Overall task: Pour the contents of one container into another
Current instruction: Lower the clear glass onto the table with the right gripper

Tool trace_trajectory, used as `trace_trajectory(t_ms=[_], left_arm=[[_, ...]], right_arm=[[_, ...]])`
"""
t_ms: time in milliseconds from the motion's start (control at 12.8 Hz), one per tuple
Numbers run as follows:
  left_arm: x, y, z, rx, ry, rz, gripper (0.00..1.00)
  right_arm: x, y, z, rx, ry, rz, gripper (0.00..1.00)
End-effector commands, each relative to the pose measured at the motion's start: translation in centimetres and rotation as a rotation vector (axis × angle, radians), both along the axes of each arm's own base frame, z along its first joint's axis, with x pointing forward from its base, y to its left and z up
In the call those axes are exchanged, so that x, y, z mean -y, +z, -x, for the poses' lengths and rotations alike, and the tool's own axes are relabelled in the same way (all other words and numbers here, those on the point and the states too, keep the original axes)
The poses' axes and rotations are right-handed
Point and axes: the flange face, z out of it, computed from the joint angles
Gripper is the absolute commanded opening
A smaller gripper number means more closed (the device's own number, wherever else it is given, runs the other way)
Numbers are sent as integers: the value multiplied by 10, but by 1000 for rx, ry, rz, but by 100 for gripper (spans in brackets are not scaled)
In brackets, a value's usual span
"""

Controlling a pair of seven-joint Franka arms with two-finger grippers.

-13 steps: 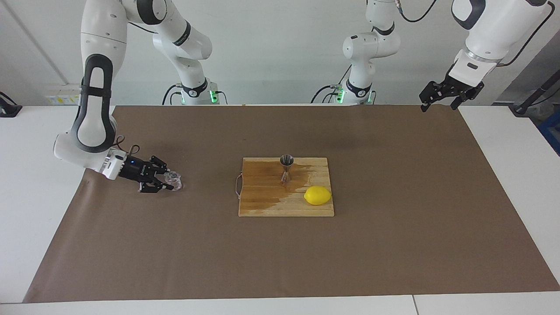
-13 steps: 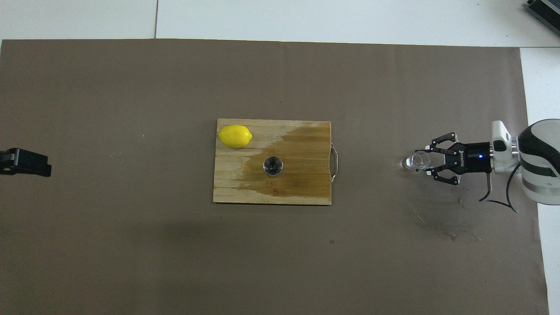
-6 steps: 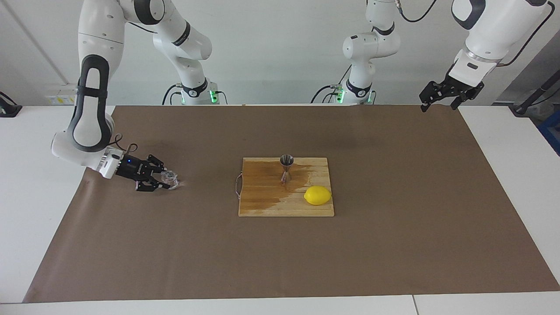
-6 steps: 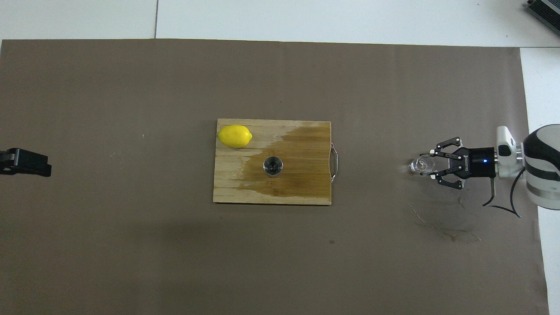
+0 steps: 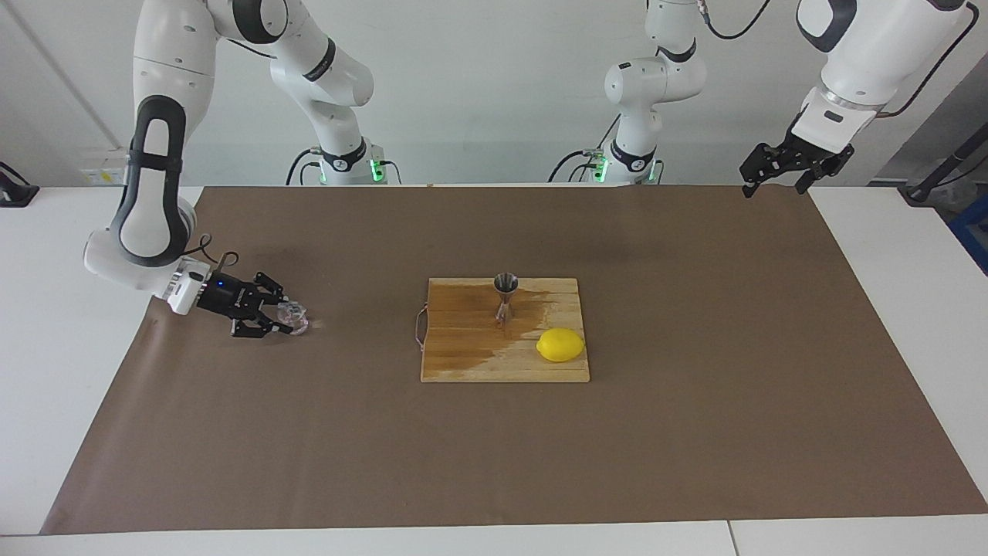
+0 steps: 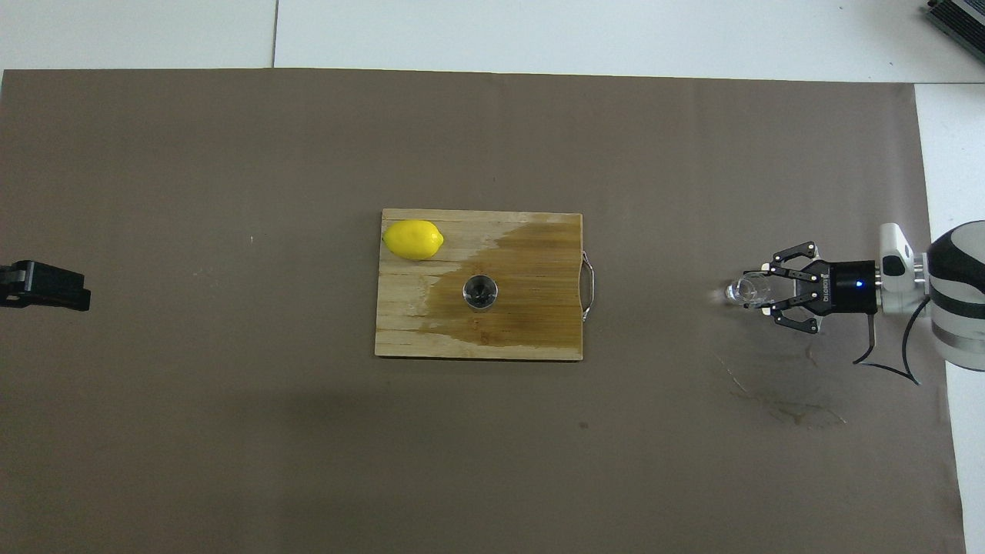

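Note:
The clear glass cup [image 5: 294, 314] [image 6: 743, 289] is held low over the brown paper at the right arm's end of the table, tipped sideways. My right gripper [image 5: 287, 318] [image 6: 759, 291] is shut on it and points toward the board. The steel jigger [image 5: 505, 296] [image 6: 480, 292] stands upright on the wet wooden cutting board [image 5: 463, 363] [image 6: 539, 338], well apart from the cup. My left gripper [image 5: 774, 187] [image 6: 46, 285] waits open in the air over the paper's edge at the left arm's end.
A yellow lemon [image 5: 560, 344] [image 6: 413, 239] lies on the board's corner, farther from the robots than the jigger. A dark wet patch covers much of the board. Brown paper [image 5: 695, 432] covers the table, with faint stains near the right gripper.
My right gripper has drawn back a little toward the right arm's end of the table with the glass cup in it. The left arm has not moved.

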Motion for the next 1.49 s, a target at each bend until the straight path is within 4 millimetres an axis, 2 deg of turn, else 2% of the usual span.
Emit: trace_trajectory(t_ms=[0, 469, 548, 626, 704, 861, 1017, 1252, 1408], left_arm=[[-2, 1, 7, -3, 5, -12, 100], [-2, 1, 7, -3, 5, -12, 100], [-2, 1, 7, -3, 5, -12, 100], [-2, 0, 7, -5, 5, -12, 100], [-2, 0, 7, -7, 5, -12, 100], [-2, 0, 7, -5, 5, -12, 100], [-2, 0, 7, -5, 5, -12, 100], [-2, 1, 7, -3, 5, -12, 100], [-2, 0, 7, -5, 5, -12, 100]], right_arm=[[-2, 2, 0, -13, -35, -25, 1], [-4, -6, -2, -6, -44, -16, 10], [-4, -6, -3, -7, -47, -16, 15], [-3, -6, -3, -14, -54, -15, 44], [-4, -6, -3, -10, -48, -14, 99], [-4, -5, -3, -9, -49, -13, 100], [-5, 11, -7, 0, -59, -7, 100], [-13, 64, -11, -57, -142, 12, 100], [-31, 104, -12, -119, -202, 26, 100]])
